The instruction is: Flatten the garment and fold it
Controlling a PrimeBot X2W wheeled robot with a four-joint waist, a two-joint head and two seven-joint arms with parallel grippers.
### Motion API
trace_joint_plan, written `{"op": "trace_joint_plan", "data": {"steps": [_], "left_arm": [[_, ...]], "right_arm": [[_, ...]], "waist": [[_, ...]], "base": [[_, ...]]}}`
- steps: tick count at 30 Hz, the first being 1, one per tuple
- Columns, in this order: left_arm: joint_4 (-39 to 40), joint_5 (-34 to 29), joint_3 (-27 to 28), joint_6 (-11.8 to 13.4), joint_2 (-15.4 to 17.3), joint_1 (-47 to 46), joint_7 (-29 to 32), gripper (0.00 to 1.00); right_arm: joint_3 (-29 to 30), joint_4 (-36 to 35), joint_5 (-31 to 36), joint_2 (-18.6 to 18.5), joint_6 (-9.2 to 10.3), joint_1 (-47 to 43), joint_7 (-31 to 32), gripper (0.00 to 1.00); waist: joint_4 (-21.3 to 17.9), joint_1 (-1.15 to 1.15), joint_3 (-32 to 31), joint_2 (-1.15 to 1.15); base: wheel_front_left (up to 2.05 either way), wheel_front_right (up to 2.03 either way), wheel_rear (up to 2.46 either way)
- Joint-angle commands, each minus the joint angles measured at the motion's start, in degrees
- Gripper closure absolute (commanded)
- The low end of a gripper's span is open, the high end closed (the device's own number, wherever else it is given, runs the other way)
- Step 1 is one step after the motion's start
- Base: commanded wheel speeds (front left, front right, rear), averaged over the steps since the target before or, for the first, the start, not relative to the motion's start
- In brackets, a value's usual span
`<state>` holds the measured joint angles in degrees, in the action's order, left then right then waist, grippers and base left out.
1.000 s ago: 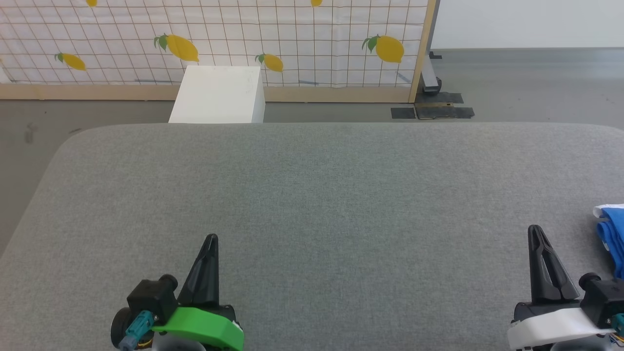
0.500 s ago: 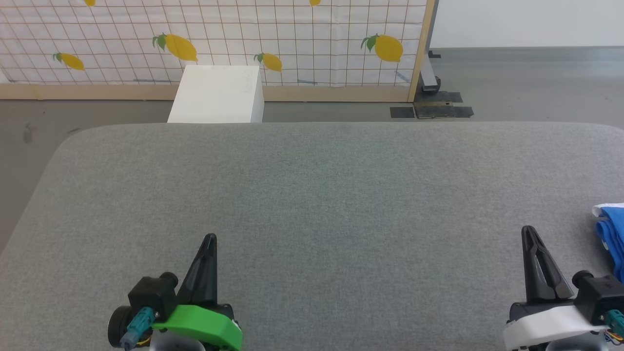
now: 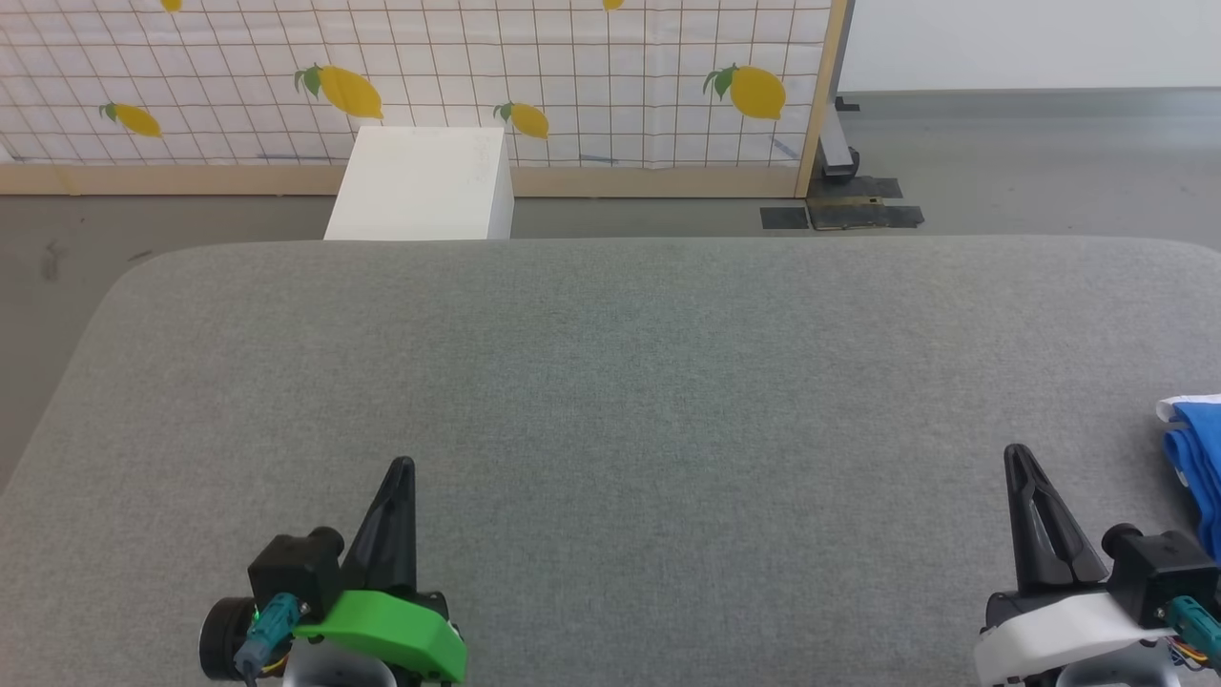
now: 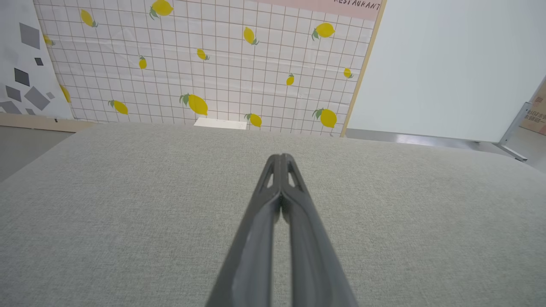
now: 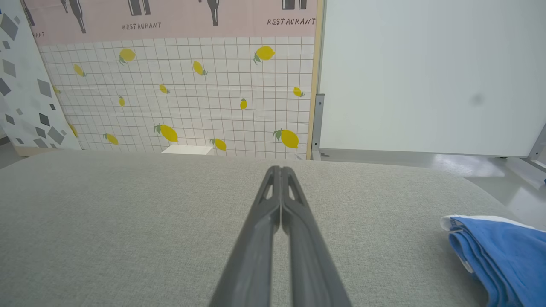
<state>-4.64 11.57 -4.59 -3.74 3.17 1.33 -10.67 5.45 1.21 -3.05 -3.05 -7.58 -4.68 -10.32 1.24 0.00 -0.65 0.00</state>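
Note:
The blue garment (image 3: 1198, 458) lies bunched at the right edge of the grey padded table (image 3: 610, 363), with a strip of white trim along its top; most of it is cut off by the head view's edge. It also appears in the right wrist view as the garment (image 5: 499, 251), low on the right. My right gripper (image 3: 1017, 454) is shut and empty, just left of the garment and apart from it; its tips meet at the right gripper (image 5: 277, 169). My left gripper (image 3: 403, 466) is shut and empty over bare table at the lower left, seen again as the left gripper (image 4: 280, 157).
A white box (image 3: 420, 186) stands on the floor beyond the table's far edge. Behind it runs a lemon-patterned screen (image 3: 572, 76) on a wooden frame. Grey floor lies to the table's left and far right.
The head view has shifted slightly, so both grippers and the background sit a little further left. Both grippers stay shut, and the garment lies as before.

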Motion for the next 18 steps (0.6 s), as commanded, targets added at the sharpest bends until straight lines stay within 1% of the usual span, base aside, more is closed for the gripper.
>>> {"op": "trace_joint_plan", "data": {"steps": [1, 18], "left_arm": [[0.46, -0.9, 0.23, 0.46, -0.09, -0.36, 0.31, 1.0], [1.27, -2.96, 1.07, 1.1, -0.13, -0.54, 2.31, 1.0]], "right_arm": [[-0.3, -0.3, 0.46, 0.05, 0.03, 1.15, 0.37, 1.0], [-1.29, -0.47, 0.96, 0.07, 0.04, 1.83, 2.29, 1.0]], "waist": [[-0.02, 0.0, 0.01, 0.0], [-0.25, 0.0, 0.13, 0.0]], "base": [[0.0, 0.0, 0.0], [0.0, 0.0, 0.0]]}}
